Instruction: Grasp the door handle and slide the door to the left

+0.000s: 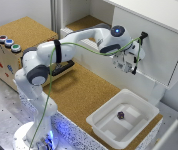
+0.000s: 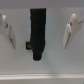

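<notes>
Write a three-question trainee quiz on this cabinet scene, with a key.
1. True or false: in the wrist view, the gripper is shut on the handle.
2. What lies in the white tub? A) a small dark object B) a green cable C) nothing
3. Fill in: the handle is mounted on the white ___.

Key
1. False: the fingers stand apart on either side of the handle, with a gap on each side.
2. A: the small dark object sits on the tub floor.
3. door.
</notes>
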Available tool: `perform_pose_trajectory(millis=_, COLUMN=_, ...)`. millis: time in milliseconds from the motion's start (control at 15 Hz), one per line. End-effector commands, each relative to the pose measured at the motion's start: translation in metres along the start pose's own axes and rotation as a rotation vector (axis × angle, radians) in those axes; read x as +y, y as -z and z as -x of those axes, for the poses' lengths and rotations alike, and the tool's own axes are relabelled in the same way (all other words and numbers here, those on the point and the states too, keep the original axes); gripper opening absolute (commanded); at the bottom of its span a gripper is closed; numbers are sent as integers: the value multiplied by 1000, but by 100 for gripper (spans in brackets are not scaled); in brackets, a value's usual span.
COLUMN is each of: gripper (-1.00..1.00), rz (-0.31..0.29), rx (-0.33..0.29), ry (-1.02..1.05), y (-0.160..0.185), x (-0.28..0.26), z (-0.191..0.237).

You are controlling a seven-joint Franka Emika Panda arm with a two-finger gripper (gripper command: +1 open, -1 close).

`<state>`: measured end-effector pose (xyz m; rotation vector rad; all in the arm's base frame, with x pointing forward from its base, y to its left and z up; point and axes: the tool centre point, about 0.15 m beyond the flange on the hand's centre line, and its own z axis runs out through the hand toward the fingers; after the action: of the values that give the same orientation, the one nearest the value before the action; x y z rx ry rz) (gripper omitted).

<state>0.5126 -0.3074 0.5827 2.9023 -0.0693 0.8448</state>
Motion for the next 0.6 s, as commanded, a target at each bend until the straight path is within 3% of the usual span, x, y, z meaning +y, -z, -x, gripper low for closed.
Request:
perform_pose_trajectory(millis=0, gripper=100, rz=-6, rx=-216, ry=-45, y=-1, x=9, z=-33)
perform_pose_trajectory(millis=67, gripper=100, rz=-52, rx=-221, ry=-66, y=-3, x=5, z=-34)
perform_pose_trajectory(millis=200, gripper=100, rz=-69, rx=-212, ry=-81, y=-7, x=0, z=-35)
perform_pose_trajectory(millis=533, gripper=100, rz=-57, rx=-107, ry=-86, y=-17, x=4, z=-35)
